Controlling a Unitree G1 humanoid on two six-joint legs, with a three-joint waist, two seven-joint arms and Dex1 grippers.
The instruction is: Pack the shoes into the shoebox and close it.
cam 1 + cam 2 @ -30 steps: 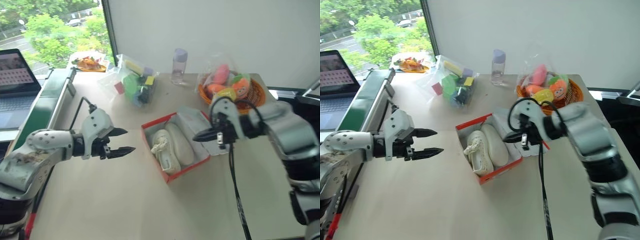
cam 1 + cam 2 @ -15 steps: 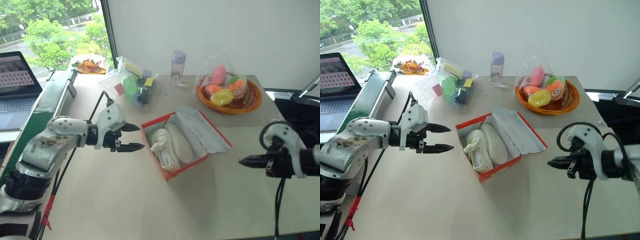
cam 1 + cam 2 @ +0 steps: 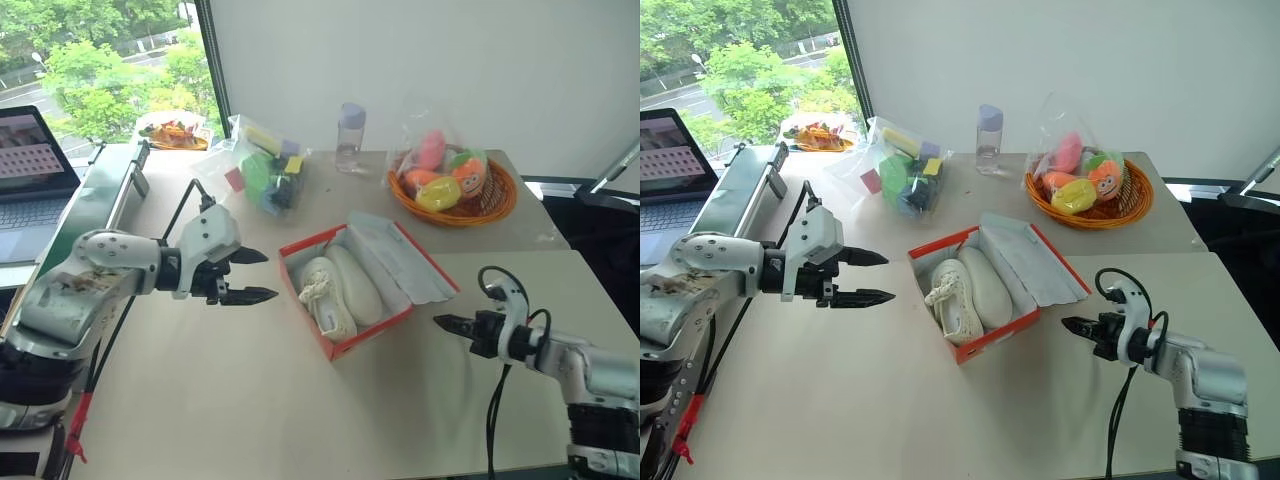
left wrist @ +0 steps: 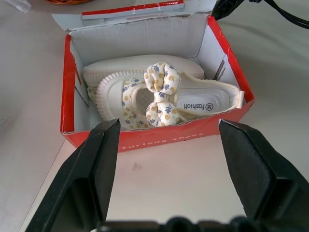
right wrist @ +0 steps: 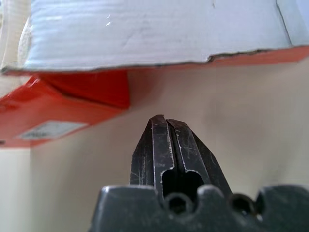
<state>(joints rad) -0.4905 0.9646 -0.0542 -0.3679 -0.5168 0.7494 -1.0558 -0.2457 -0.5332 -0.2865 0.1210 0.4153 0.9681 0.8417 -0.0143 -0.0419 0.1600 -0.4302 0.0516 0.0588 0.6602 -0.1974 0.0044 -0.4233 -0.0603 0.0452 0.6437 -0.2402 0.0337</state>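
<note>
The red shoebox (image 3: 372, 334) stands open in the middle of the table, both cream-white shoes (image 3: 340, 288) lying side by side inside it. One shoe (image 4: 161, 96) shows a floral bow. The lid (image 3: 402, 256) lies folded back flat, white side up, on the box's right. My left gripper (image 3: 270, 276) hovers open just left of the box, pointing at it, nothing between its fingers. Low over the table to the right of the box, my right gripper (image 3: 440, 322) is shut and empty. Its tip (image 5: 164, 120) points at the gap under the lid's edge (image 5: 145, 29).
An orange basket (image 3: 452, 190) of bagged toys, a clear bottle (image 3: 349, 138) and a bag of coloured blocks (image 3: 265, 170) stand along the far side. A laptop (image 3: 30, 160) sits far left. A black cable hangs from my right arm near the table's front right edge.
My right gripper has dropped from above the lid down to just over the table, right of the box, and rolled over. The left gripper has barely moved.
</note>
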